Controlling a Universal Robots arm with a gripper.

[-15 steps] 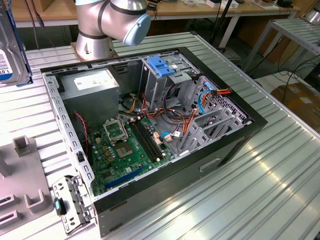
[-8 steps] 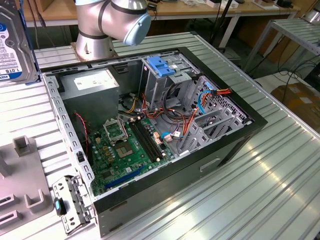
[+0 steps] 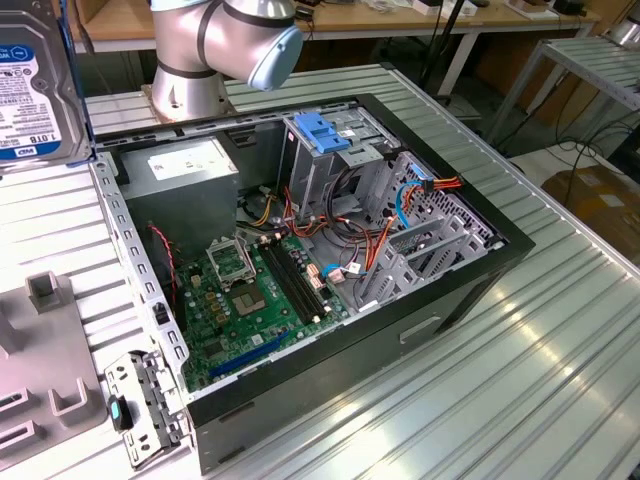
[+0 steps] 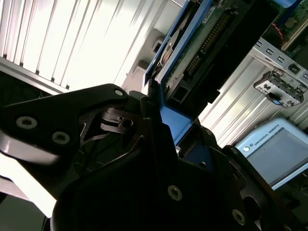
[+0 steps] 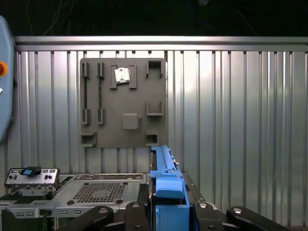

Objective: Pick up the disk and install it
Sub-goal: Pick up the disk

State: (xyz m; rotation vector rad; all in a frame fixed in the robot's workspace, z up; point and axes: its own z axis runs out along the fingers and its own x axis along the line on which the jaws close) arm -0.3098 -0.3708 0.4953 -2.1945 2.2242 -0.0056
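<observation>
Disk, white-labelled with blue side rails, sits clamped in the tool, at ten o'clock outside the case rim.

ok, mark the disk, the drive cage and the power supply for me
disk (image 3: pixel 33 108): exterior view, white label.
drive cage (image 3: pixel 322 130): exterior view, blue top.
power supply (image 3: pixel 186 165): exterior view, top face.

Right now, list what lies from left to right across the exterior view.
the disk → grey power-supply box → blue-topped drive cage → orange cables
</observation>
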